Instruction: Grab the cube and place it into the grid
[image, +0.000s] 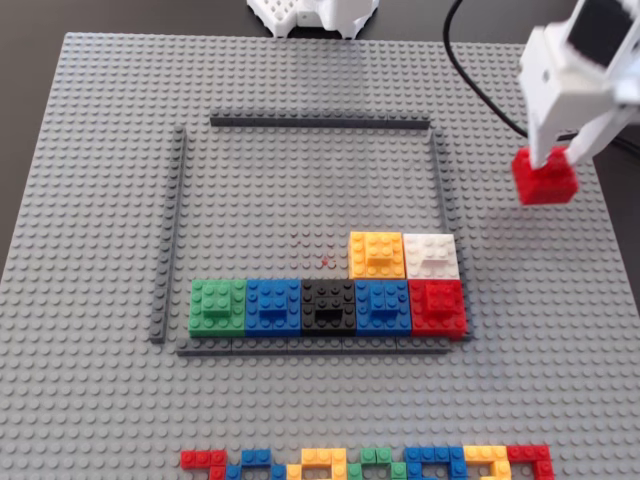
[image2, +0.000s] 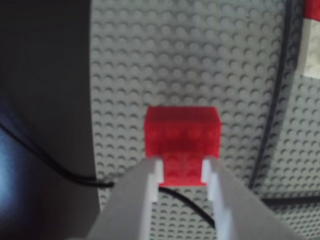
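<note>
White fingers of the tool (image2: 182, 172) pinch the cube (image2: 182, 136), held outside the grid (image: 440, 190); carrying step, I'd say, next swing toward the open cells and lower

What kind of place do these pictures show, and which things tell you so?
Probably a hobby or lab tabletop for robot practice. A large light-grey studded LEGO baseplate carries a grid of thin dark-grey bars with coloured blocks inside, and a white two-finger gripper holds a bright red LEGO cube.
</note>
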